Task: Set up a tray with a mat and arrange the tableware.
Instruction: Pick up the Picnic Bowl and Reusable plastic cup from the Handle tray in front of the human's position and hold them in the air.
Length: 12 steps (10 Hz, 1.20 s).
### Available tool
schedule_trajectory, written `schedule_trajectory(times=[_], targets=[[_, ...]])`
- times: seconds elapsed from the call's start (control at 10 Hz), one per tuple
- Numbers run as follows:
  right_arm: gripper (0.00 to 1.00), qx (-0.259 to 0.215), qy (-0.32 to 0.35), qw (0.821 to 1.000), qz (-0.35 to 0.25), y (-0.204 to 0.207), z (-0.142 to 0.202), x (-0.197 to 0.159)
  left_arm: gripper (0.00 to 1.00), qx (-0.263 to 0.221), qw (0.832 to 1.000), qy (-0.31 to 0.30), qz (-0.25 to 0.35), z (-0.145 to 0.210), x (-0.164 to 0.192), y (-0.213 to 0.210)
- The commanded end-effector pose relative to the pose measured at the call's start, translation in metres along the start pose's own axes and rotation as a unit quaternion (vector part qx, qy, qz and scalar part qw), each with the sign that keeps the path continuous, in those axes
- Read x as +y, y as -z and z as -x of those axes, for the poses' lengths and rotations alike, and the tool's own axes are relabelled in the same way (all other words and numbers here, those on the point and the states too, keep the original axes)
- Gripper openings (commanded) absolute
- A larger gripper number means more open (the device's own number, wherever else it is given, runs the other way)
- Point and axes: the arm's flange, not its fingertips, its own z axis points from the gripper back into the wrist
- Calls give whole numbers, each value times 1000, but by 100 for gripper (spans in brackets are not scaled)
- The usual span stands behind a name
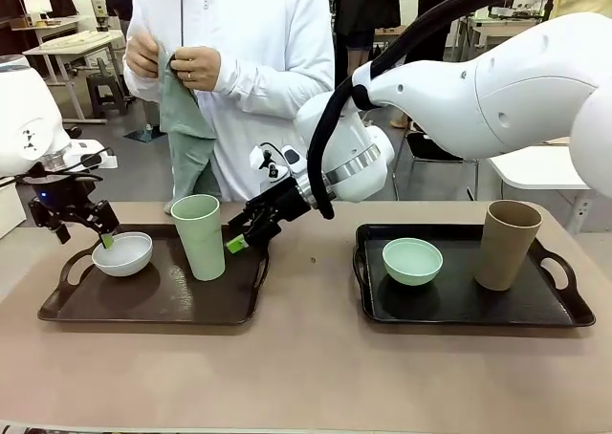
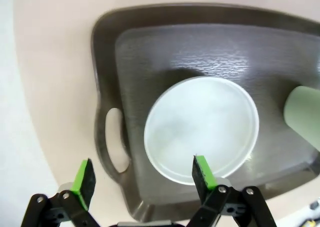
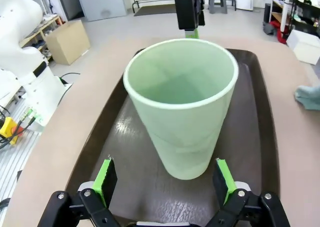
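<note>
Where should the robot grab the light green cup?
Around its side wall, low down where it narrows, coming level from the robot's right. The cup stands upright on the tray, and the open right gripper faces it there.

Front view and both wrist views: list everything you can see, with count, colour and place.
trays: 2, dark brown, left tray and right tray side by side on the table
white bowl: 1, white, left tray
pale green tumbler: 1, upright, left tray
mint green bowl: 1, right tray
tan tumbler: 1, upright, right tray
cloth: 1, grey-green, held beyond the table
table: 1, beige
person's hands: 2, holding the cloth
left gripper: black, green pads, open over the white bowl
right gripper: open, fingers just short of the pale green tumbler, facing it
</note>
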Motion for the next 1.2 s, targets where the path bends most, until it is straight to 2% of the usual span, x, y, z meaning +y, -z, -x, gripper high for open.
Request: schedule_trajectory(times=[0.0,0.9,1.0,1.1], targets=[[100,1,-23,999,25,12,1,-9,100,-2,1000,-11,-10,5,4,7],[100,-24,-58,998,27,60,-8,-24,100,-11,999,-1,46,-6,8,35],[100,-25,-65,997,16,62,-7,-23,74,-24,998,6,62,-8,8,38],[43,-31,-71,997,9,63,-7,-22,44,-19,998,6,65,-8,8,38]])
